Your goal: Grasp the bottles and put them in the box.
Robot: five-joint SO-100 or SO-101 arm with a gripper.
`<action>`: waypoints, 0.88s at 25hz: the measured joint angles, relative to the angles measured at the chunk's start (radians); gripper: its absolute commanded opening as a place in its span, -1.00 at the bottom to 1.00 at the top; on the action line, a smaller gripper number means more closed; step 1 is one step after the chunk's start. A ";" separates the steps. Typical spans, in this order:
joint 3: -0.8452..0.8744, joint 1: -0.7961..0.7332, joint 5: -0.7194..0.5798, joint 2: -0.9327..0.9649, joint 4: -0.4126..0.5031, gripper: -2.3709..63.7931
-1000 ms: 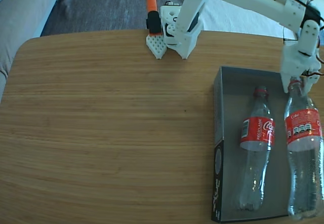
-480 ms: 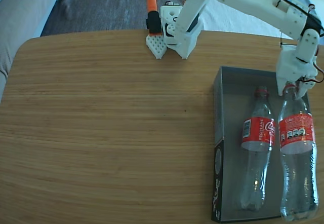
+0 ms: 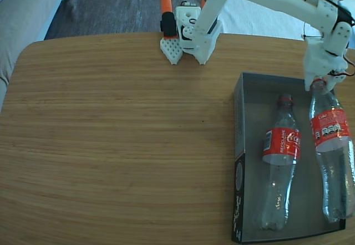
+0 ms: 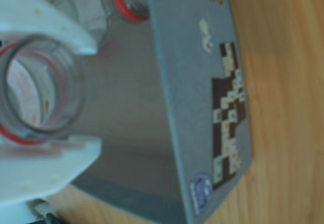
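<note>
The box point(image 3: 239, 145) is a shallow dark one with a grey inside, at the right of the wooden table in the fixed view. One clear bottle point(image 3: 280, 162) with a red label lies inside it, left of middle, neck toward the far wall. My gripper point(image 3: 320, 83) is shut on the neck of a second bottle point(image 3: 331, 145), which slants along the box's right wall with its base near the front corner. In the wrist view the white fingers point(image 4: 50, 26) clamp the open bottle mouth point(image 4: 76, 95), the other bottle's red ring point(image 4: 129, 3) shows above, and the box wall point(image 4: 202, 82) runs beside.
The white arm base point(image 3: 197, 31) stands at the table's far edge with an orange-and-white part point(image 3: 168, 26) beside it. A broad stretch of bare wooden tabletop point(image 3: 122, 139) lies left of the box. A grey cushion point(image 3: 28, 12) sits beyond the far-left corner.
The gripper has shifted slightly left and toward the far wall with the bottle. The bottle's base has come up from beyond the front edge into the box's right side.
</note>
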 measured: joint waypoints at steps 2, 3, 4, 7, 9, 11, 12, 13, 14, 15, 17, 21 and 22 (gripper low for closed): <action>0.000 -0.002 0.000 0.000 0.000 -0.94; 0.000 -0.002 0.000 0.000 0.000 -0.94; 0.000 -0.002 0.000 0.000 0.000 -0.94; 0.000 -0.008 0.000 0.000 0.000 -0.94; 0.000 -0.009 0.000 0.000 0.000 -0.94; 0.000 -0.009 0.000 0.000 0.000 -0.94; 0.000 -0.008 0.000 0.000 0.000 -0.94; 0.000 -0.008 0.000 0.000 0.000 -0.94; 0.000 -0.011 0.003 -0.009 0.000 -0.94; 0.000 -0.015 0.003 -0.023 0.000 -0.94; 0.000 -0.018 0.000 -0.055 0.000 -0.94; -0.006 -0.009 0.000 -0.077 0.000 -0.93; -0.006 -0.008 0.000 -0.077 0.000 -0.93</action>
